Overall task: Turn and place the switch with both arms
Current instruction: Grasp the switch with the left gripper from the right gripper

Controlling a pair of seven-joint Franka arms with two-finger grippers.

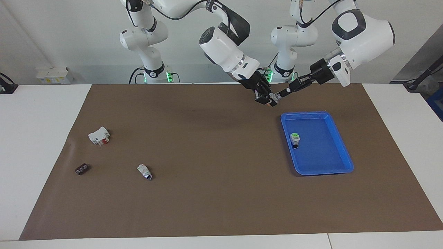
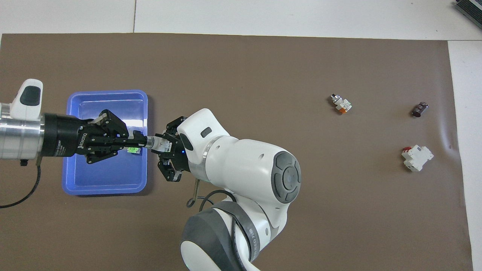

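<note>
The switch (image 1: 274,97) is held in the air between both grippers; its white body and silver collar show in the overhead view (image 2: 155,143). My left gripper (image 1: 279,94) is shut on its knob end, reaching in over the blue tray (image 2: 145,142). My right gripper (image 1: 268,100) is shut on its body, over the brown mat beside the tray (image 2: 163,145). The switch's end inside the right gripper is mostly hidden.
The blue tray (image 1: 322,152), also in the overhead view (image 2: 105,177), holds a green-ended switch (image 1: 295,139). Toward the right arm's end of the mat lie another small switch (image 1: 144,171), a white block with red marks (image 1: 99,135) and a small dark part (image 1: 82,169).
</note>
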